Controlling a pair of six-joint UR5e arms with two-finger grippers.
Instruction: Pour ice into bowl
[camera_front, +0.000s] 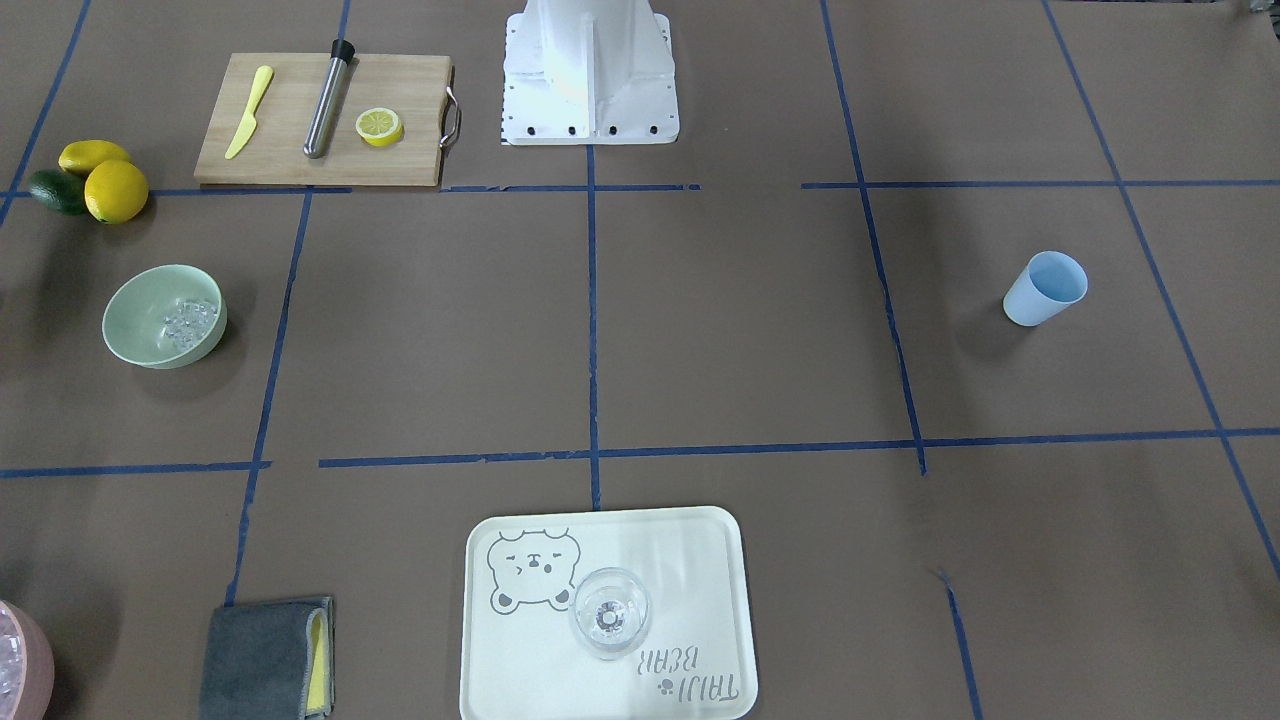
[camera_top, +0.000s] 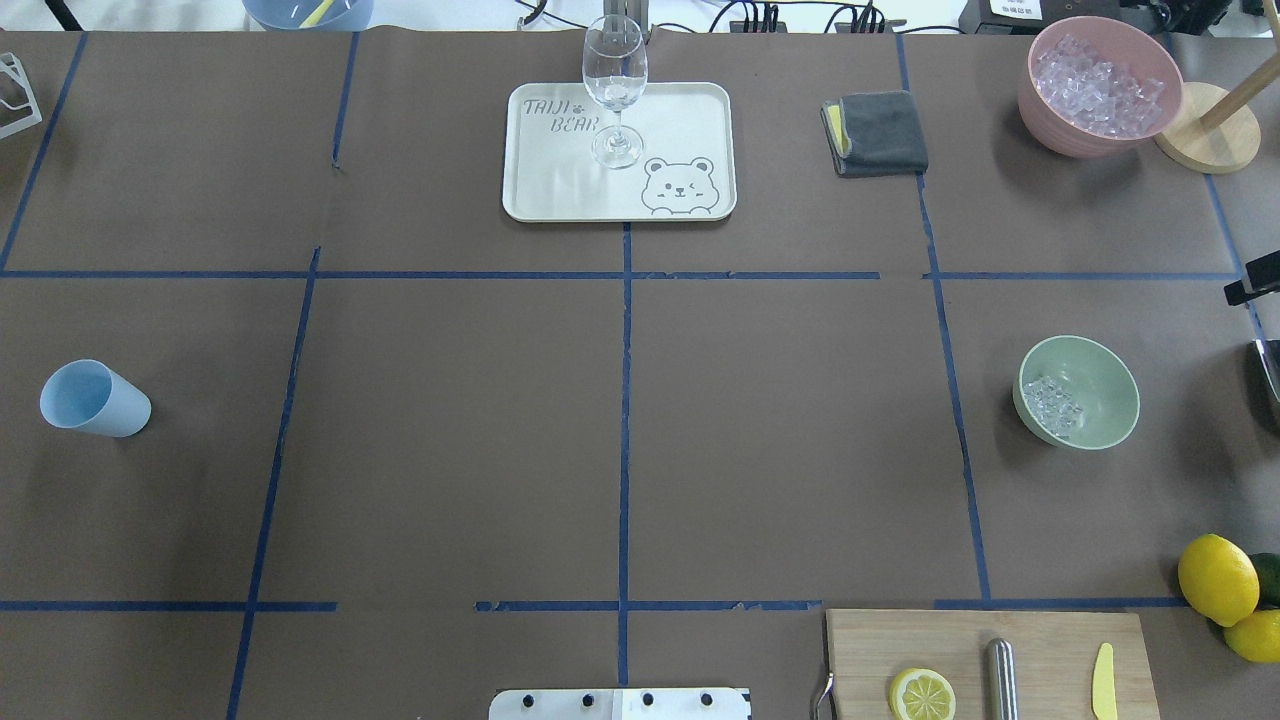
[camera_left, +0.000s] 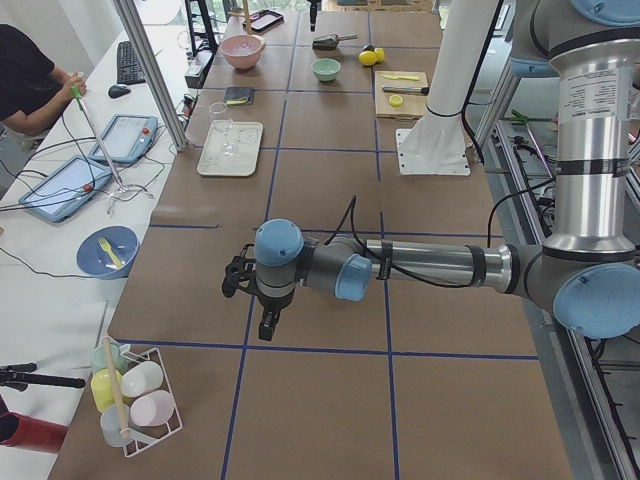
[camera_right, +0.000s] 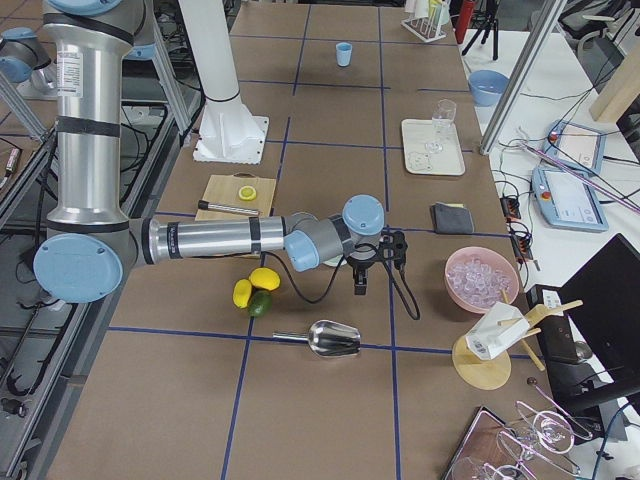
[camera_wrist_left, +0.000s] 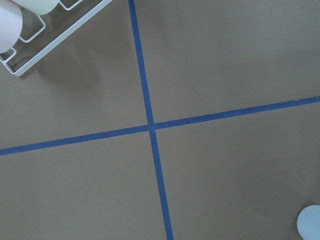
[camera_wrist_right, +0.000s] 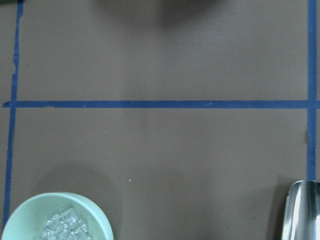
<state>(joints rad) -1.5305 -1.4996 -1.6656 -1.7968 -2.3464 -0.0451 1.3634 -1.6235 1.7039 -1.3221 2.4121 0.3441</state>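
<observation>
The pale mint-green bowl (camera_front: 165, 316) stands on the brown table with a small heap of clear ice (camera_front: 188, 322) inside it. From overhead the bowl (camera_top: 1078, 392) is at the right, its ice (camera_top: 1052, 405) against the left wall. The right wrist view catches the bowl's rim (camera_wrist_right: 55, 220) and ice (camera_wrist_right: 62, 227) at its lower left corner. My right gripper (camera_right: 360, 285) hangs above the table near the bowl, but I cannot tell its state, open or closed. My left gripper (camera_left: 267, 328) hovers over bare table far from the bowl, state unclear too.
A metal scoop (camera_right: 335, 340) lies beyond the lemons (camera_right: 255, 290). A pink bowl of ice (camera_top: 1098, 85), a grey cloth (camera_top: 880, 132), a tray (camera_top: 680, 120) with a stemmed glass (camera_top: 614, 90), a cutting board (camera_front: 320, 120) and a light blue cup (camera_top: 95, 398) stand around.
</observation>
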